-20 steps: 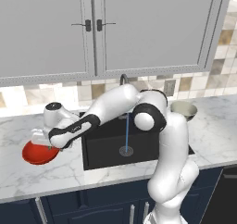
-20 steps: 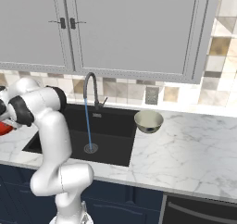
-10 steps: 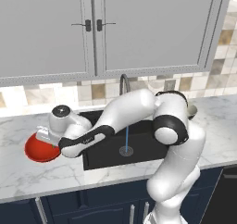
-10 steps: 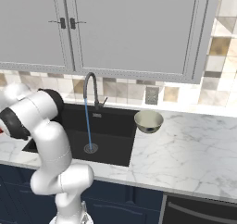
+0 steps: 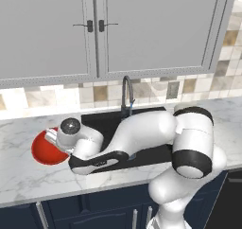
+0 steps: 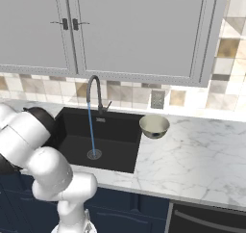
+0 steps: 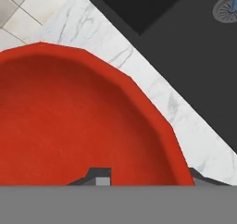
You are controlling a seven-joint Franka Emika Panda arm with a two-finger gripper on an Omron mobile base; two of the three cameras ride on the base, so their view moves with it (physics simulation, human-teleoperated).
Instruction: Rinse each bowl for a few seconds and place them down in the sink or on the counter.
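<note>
Since the earlier frame the arm has swung lower over the red bowl (image 5: 45, 151), at 9 o'clock of the sink (image 5: 106, 121) on the tabletop (image 5: 28, 185). Right base view: water runs; cream bowl (image 6: 154, 126) untouched at 3 o'clock. Hand view: gripper (image 7: 143, 174) straddles the bowl's rim, narrowing; grip not yet confirmed.

- Even, bright, diffuse light fills all three views; no single lamp or direction stands out.
- A soft shadow band lies under the cabinets (image 5: 142, 29) along the top of the backsplash (image 6: 211, 39).
- The sink (image 6: 110, 131) reads as flat black, with little shading inside.
- The red bowl (image 7: 78, 121) shows a dull sheen, darker toward 6 o'clock.
- The rendering is coarse: edges are jagged and the bowl's rim is faceted.
- No blur or edge distortion.
</note>
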